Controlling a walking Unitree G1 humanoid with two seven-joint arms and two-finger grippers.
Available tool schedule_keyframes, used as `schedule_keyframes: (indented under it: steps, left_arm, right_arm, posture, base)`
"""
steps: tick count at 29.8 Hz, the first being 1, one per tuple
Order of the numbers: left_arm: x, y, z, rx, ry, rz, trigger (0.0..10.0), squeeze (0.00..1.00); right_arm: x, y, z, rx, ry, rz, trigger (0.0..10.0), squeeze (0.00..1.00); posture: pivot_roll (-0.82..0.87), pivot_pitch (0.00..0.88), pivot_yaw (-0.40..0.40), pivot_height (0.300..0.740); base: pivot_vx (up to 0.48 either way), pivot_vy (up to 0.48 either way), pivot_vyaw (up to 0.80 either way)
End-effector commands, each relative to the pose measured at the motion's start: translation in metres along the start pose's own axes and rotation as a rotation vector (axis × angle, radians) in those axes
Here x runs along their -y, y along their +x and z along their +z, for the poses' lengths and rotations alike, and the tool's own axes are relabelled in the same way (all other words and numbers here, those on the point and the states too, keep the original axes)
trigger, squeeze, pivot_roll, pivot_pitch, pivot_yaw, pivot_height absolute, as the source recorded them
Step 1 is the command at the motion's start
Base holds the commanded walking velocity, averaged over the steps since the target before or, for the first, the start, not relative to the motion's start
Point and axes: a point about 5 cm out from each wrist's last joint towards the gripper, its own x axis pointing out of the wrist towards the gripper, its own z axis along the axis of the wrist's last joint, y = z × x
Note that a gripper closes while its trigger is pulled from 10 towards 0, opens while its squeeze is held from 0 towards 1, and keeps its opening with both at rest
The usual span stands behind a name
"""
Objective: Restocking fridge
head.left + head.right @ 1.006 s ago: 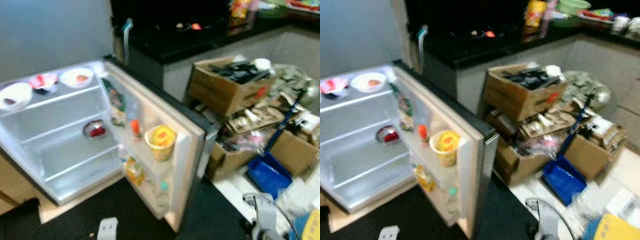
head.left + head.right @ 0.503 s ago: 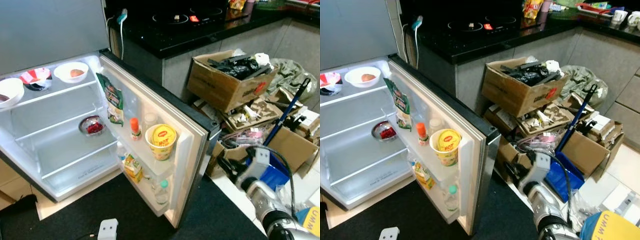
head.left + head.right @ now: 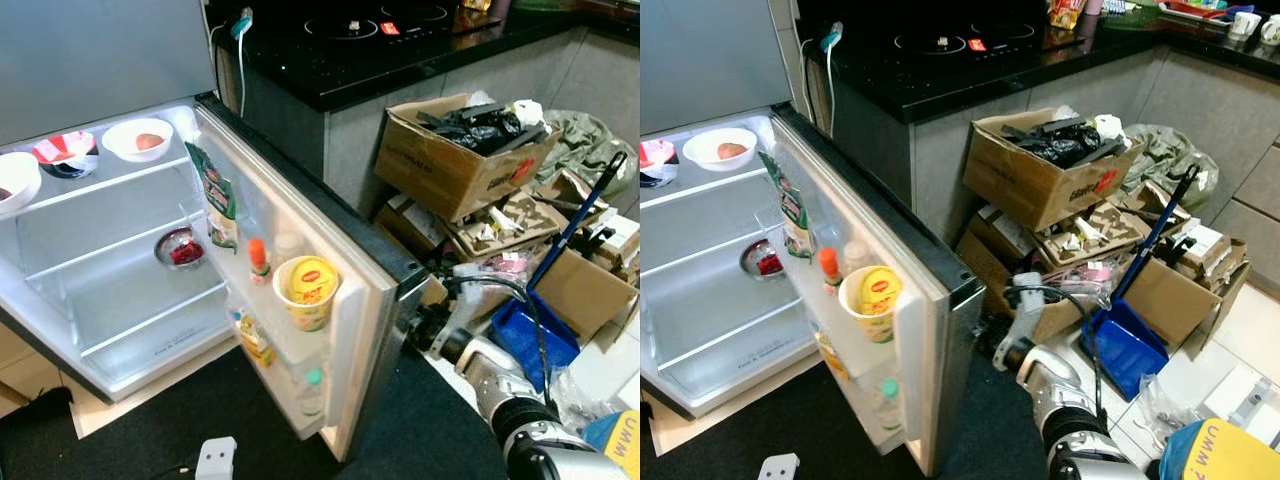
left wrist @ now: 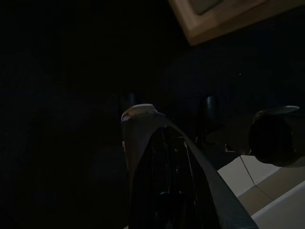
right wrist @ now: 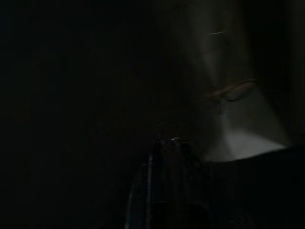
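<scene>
The small fridge (image 3: 110, 300) stands open with its door (image 3: 355, 300) swung partway out. Door racks hold a yellow noodle cup (image 3: 308, 290), a green packet (image 3: 218, 195), an orange-capped bottle (image 3: 258, 262) and a green-capped bottle (image 3: 312, 385). On the top shelf sit a white bowl with an orange item (image 3: 137, 140), a red-and-white bowl (image 3: 62, 152) and another white bowl (image 3: 12, 180). A steel bowl with something red (image 3: 182, 248) is on the middle shelf. My right gripper (image 3: 992, 350) is against the door's dark outer face, near the top. My left gripper (image 4: 143, 114) hangs in shadow.
Stacked cardboard boxes of clutter (image 3: 455, 165) and a blue dustpan (image 3: 530, 335) crowd the floor right of the door. A black counter with a cooktop (image 3: 380, 40) runs behind. A black mat (image 3: 200, 420) lies in front.
My right arm has reached left to the outer side of the door, and the door has swung a little toward shut. The blur from a second ago is gone.
</scene>
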Motion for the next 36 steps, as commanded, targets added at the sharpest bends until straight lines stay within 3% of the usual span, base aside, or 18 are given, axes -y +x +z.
schedule_keyframes:
  steps: [1, 3, 4, 5, 7, 9, 13, 16, 18, 21, 22, 29, 31, 33, 36]
  left_arm:
    - [-0.005, -0.002, -0.006, -0.026, 0.009, 0.018, 10.0, 0.0]
    - [-0.005, -0.002, -0.006, -0.026, 0.01, 0.017, 10.0, 0.0]
    - [-0.005, -0.002, -0.006, -0.024, 0.01, 0.017, 10.0, 0.0]
    - [-0.005, -0.002, -0.006, -0.023, 0.01, 0.017, 10.0, 0.0]
    - [-0.005, -0.002, -0.005, -0.022, 0.009, 0.017, 10.0, 0.0]
    - [-0.005, -0.002, -0.005, -0.02, 0.008, 0.017, 10.0, 0.0]
    - [-0.005, -0.002, -0.005, -0.021, 0.007, 0.017, 10.0, 0.0]
    - [-0.005, -0.002, -0.006, -0.023, 0.006, 0.019, 10.0, 0.0]
    - [-0.005, -0.002, -0.006, -0.024, 0.005, 0.019, 10.0, 0.0]
    - [-0.005, -0.002, -0.007, -0.028, 0.006, 0.022, 10.0, 0.0]
    - [-0.005, -0.002, -0.007, -0.028, 0.006, 0.022, 10.0, 0.0]
    - [-0.006, -0.003, -0.008, -0.033, 0.01, 0.027, 10.0, 0.0]
    - [-0.006, -0.003, -0.008, -0.033, 0.011, 0.027, 10.0, 0.0]
    - [-0.006, -0.003, -0.008, -0.035, 0.013, 0.029, 10.0, 0.0]
    - [-0.007, -0.003, -0.008, -0.035, 0.014, 0.029, 10.0, 0.0]
  right_arm:
    - [-0.021, 0.011, 0.0, -0.028, -0.011, 0.212, 0.0, 0.0]
    - [-0.027, 0.013, 0.0, -0.03, -0.008, 0.267, 0.0, 0.0]
    - [-0.031, 0.014, 0.001, -0.025, -0.016, 0.301, 3.5, 0.0]
    - [-0.029, 0.015, 0.002, -0.02, -0.024, 0.279, 10.0, 0.0]
    - [-0.021, 0.015, 0.003, -0.016, -0.045, 0.178, 10.0, 0.0]
    - [0.002, 0.002, -0.006, -0.082, -0.058, -0.072, 10.0, 0.0]
    - [0.014, -0.022, -0.028, -0.189, -0.073, -0.2, 10.0, 0.0]
    - [0.022, -0.051, -0.057, -0.326, -0.042, -0.352, 10.0, 0.0]
    - [0.023, -0.058, -0.062, -0.351, -0.03, -0.378, 10.0, 0.0]
    - [0.026, -0.091, -0.09, -0.478, 0.013, -0.516, 10.0, 0.0]
    - [0.026, -0.091, -0.09, -0.478, 0.013, -0.516, 10.0, 0.0]
    - [0.021, -0.139, -0.128, -0.621, 0.08, -0.706, 10.0, 0.0]
    - [0.02, -0.141, -0.129, -0.624, 0.089, -0.71, 10.0, 0.0]
    - [0.015, -0.156, -0.141, -0.666, 0.121, -0.764, 10.0, 0.0]
    - [0.012, -0.164, -0.147, -0.69, 0.138, -0.795, 10.0, 0.0]
  posture:
    - [-0.09, 0.049, -0.028, 0.74]
    - [-0.09, 0.049, -0.028, 0.74]
    - [-0.09, 0.051, -0.025, 0.74]
    - [-0.09, 0.051, -0.025, 0.74]
    - [-0.09, 0.051, -0.025, 0.74]
    - [-0.09, 0.048, -0.028, 0.74]
    - [-0.09, 0.048, -0.028, 0.74]
    - [-0.09, 0.049, -0.031, 0.74]
    - [-0.09, 0.049, -0.031, 0.74]
    - [-0.09, 0.051, -0.029, 0.74]
    - [-0.09, 0.051, -0.029, 0.74]
    - [-0.09, 0.051, -0.025, 0.74]
    - [-0.09, 0.051, -0.025, 0.74]
    - [-0.09, 0.049, -0.022, 0.74]
    - [-0.09, 0.047, -0.021, 0.74]
  base:
    - [0.0, 0.0, 0.0]
    - [0.0, 0.0, 0.0]
    - [0.0, 0.0, 0.0]
    - [0.0, 0.0, 0.0]
    - [0.0, 0.0, 0.0]
    - [0.0, 0.0, 0.0]
    - [0.0, 0.0, 0.38]
    - [0.0, 0.0, 0.73]
    - [0.0, 0.0, 0.73]
    - [0.0, 0.0, 0.73]
    - [0.0, 0.0, 0.73]
    - [0.0, 0.0, 0.73]
    - [0.0, 0.0, 0.73]
    - [0.0, 0.0, 0.73]
    - [0.0, 0.0, 0.73]
